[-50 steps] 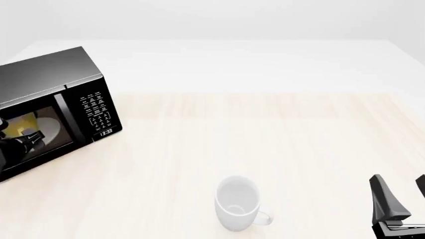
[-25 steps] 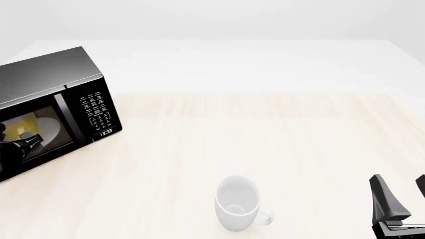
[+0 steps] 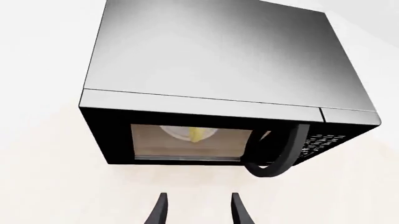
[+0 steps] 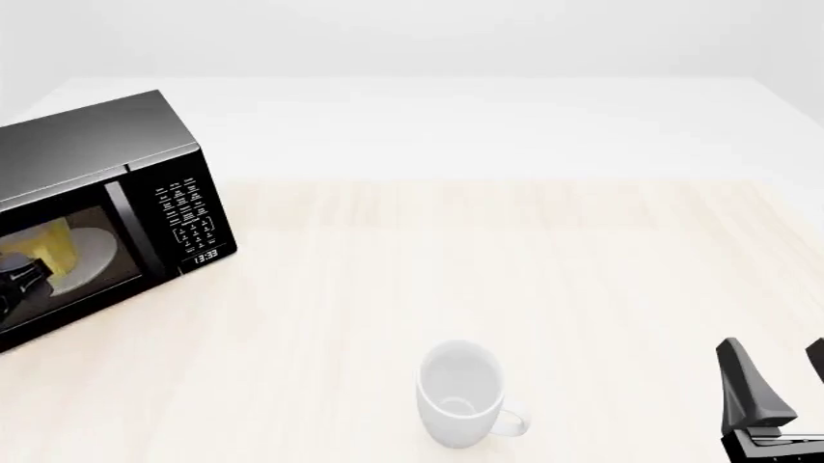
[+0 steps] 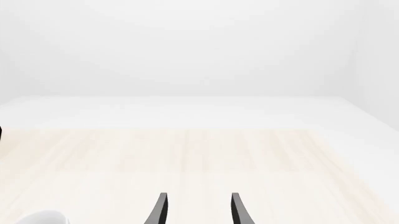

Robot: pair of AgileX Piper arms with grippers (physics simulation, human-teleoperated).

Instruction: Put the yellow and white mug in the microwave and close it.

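Observation:
The black microwave (image 4: 91, 145) stands at the table's left, its door shut flush. Through the door window I see the yellow and white mug (image 4: 52, 243) on the white turntable plate (image 4: 96, 253). The left wrist view shows the microwave (image 3: 218, 56) from above and in front, with the mug (image 3: 196, 134) behind the glass and the curved door handle (image 3: 281, 156) beside the keypad. My left gripper (image 3: 198, 212) is open and empty, a little way in front of the door; in the front view it (image 4: 18, 280) sits at the left edge. My right gripper (image 4: 775, 386) is open and empty at the front right.
A larger all-white mug (image 4: 460, 394) stands upright near the table's front middle, handle toward the right; its rim shows in the right wrist view (image 5: 40, 218). The microwave keypad (image 4: 187, 212) faces front right.
My left gripper has drawn back from the microwave door toward the left edge of the front view. The door stays shut. The right arm and the white mug have not moved.

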